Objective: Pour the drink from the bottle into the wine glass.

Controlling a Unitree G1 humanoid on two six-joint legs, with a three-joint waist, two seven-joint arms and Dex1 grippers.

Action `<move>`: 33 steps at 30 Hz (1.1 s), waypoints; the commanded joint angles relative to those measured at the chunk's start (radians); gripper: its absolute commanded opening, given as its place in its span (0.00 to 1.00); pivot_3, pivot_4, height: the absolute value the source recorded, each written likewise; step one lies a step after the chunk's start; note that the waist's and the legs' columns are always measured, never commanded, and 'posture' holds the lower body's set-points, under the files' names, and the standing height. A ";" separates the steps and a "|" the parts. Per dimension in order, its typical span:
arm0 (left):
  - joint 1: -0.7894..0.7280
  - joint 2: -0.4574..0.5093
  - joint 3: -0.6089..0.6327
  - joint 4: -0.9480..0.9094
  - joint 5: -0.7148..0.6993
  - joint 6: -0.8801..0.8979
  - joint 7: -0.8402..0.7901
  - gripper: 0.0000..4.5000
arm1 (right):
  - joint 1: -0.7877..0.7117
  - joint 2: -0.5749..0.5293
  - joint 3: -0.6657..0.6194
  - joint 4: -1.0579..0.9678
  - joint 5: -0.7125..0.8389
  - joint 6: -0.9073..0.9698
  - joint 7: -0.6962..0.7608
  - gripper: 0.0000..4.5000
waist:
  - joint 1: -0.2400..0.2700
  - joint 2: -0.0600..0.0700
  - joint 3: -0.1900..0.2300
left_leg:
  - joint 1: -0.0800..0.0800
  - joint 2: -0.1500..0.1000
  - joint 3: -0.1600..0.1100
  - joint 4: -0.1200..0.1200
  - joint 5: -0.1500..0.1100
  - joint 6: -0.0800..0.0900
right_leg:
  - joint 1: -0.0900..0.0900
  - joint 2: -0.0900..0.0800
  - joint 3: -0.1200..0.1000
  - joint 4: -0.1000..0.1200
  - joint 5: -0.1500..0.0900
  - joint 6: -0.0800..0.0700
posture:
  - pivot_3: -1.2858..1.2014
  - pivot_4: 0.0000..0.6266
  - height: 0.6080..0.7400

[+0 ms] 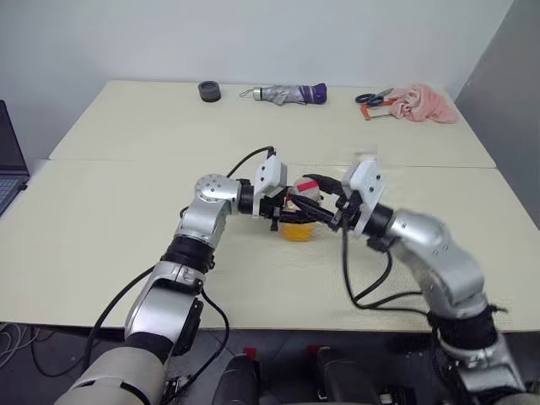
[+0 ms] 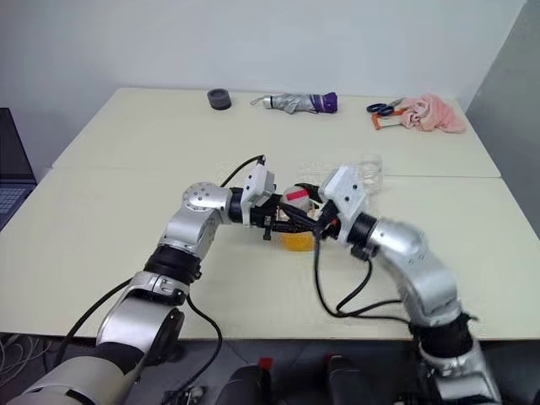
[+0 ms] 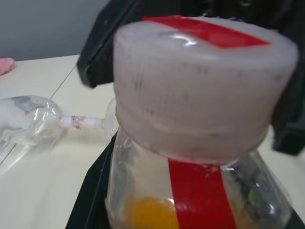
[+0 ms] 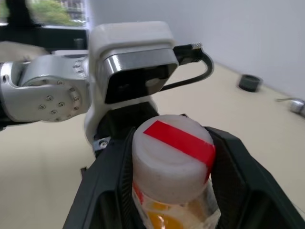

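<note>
The bottle (image 1: 301, 218) was held up off the table (image 1: 118, 245) right in front of the robot, upright, long axis pretty much vertical, with the drink (image 1: 298, 229) sitting low in the bottom part. The cap (image 4: 173, 155), whitish with a red stripe across it, was on top and not off yet.

The left gripper (image 1: 281, 211) came in from the side and was clamped tight around the bottle body, jaws closed on it. The right gripper (image 1: 331, 208) came in roughly level from the other side, with its fingers (image 4: 240, 176) on either side of the cap and closed in on it, so the unscrewing looked like that arm's job.

The wine glass (image 2: 369, 171) sat further back on the table, on the right arm's side, well apart from the bottle.
</note>
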 commanded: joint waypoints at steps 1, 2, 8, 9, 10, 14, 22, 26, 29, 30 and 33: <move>-0.024 0.007 0.000 -0.065 -0.026 0.014 -0.039 0.39 | -0.114 -0.021 -0.030 0.177 0.027 -0.025 0.128 0.42 | -0.004 0.000 0.000 | 0.000 0.001 0.000 0.000 0.000 0.000 | 0.000 0.000 -0.001 0.000 0.000 -0.001 | 0.52 0.24 1.00; -0.022 0.008 0.001 -0.071 -0.027 0.019 -0.040 0.39 | -0.134 -0.021 -0.034 0.211 0.029 -0.026 0.140 0.42 | -0.004 0.000 0.000 | 0.000 0.001 -0.001 -0.001 0.000 0.000 | 0.000 0.000 -0.001 0.000 -0.001 -0.001 | 0.52 0.24 1.00; -0.007 0.012 0.007 -0.096 -0.031 0.036 -0.030 0.39 | -0.126 -0.040 -0.063 0.208 0.063 -0.017 0.185 0.64 | -0.003 0.000 0.000 | -0.002 0.001 -0.001 -0.001 0.000 0.000 | -0.001 -0.004 -0.001 0.000 -0.001 -0.002 | 0.52 0.24 1.00; -0.004 0.013 0.008 -0.102 -0.031 0.039 -0.029 0.39 | -0.121 -0.043 -0.066 0.198 0.070 -0.011 0.187 0.72 | -0.003 0.000 0.000 | -0.002 0.001 -0.001 -0.001 0.000 0.000 | -0.001 -0.005 -0.001 0.000 -0.001 -0.002 | 0.52 0.24 1.00; -0.001 0.013 0.009 -0.107 -0.033 0.043 -0.026 0.39 | -0.114 -0.047 -0.072 0.183 0.074 -0.007 0.183 0.79 | -0.002 0.000 0.000 | -0.002 0.001 -0.001 -0.001 0.000 0.000 | -0.001 -0.006 -0.001 0.000 -0.001 -0.002 | 0.52 0.24 1.00; 0.006 0.011 0.013 -0.116 -0.034 0.050 -0.021 0.39 | -0.046 -0.071 -0.128 0.048 0.098 0.031 0.108 1.00 | 0.001 0.000 0.000 | -0.002 0.000 -0.001 0.000 0.000 0.000 | -0.001 -0.006 -0.001 0.000 -0.001 -0.002 | 0.52 0.24 1.00; 0.005 0.008 0.019 -0.103 -0.037 0.050 -0.022 0.38 | 0.142 -0.052 -0.154 -0.285 0.128 0.120 -0.093 1.00 | 0.004 0.000 0.000 | -0.002 -0.001 0.000 -0.001 0.000 0.000 | -0.001 -0.005 0.000 0.001 -0.001 -0.001 | 0.52 0.24 1.00; -0.001 0.000 0.019 -0.089 -0.036 0.046 -0.020 0.38 | 0.150 0.018 -0.103 -0.330 0.035 0.093 -0.227 1.00 | 0.000 0.000 0.000 | -0.001 0.000 -0.001 0.000 0.000 0.000 | -0.001 -0.001 0.000 0.002 -0.001 -0.001 | 0.52 0.24 1.00; -0.003 -0.005 0.018 -0.085 -0.035 0.045 -0.024 0.38 | 0.138 0.033 -0.087 -0.334 0.010 0.082 -0.257 1.00 | 0.001 0.000 0.000 | -0.001 0.000 -0.001 0.000 0.000 0.000 | -0.001 -0.001 0.000 0.002 -0.001 -0.001 | 0.52 0.24 1.00; -0.004 -0.006 0.018 -0.084 -0.034 0.045 -0.024 0.38 | 0.136 0.031 -0.080 -0.334 0.001 0.078 -0.259 1.00 | 0.001 0.000 0.000 | -0.001 0.000 -0.001 0.000 0.000 0.000 | -0.001 -0.001 0.000 0.002 -0.001 -0.001 | 0.52 0.24 1.00; -0.010 -0.010 0.017 -0.076 -0.033 0.042 -0.026 0.38 | 0.132 0.016 -0.066 -0.312 -0.044 0.052 -0.262 1.00 | 0.001 0.000 0.000 | -0.002 -0.001 -0.001 0.000 0.000 0.000 | -0.001 -0.002 0.000 0.001 -0.001 -0.001 | 0.52 0.24 1.00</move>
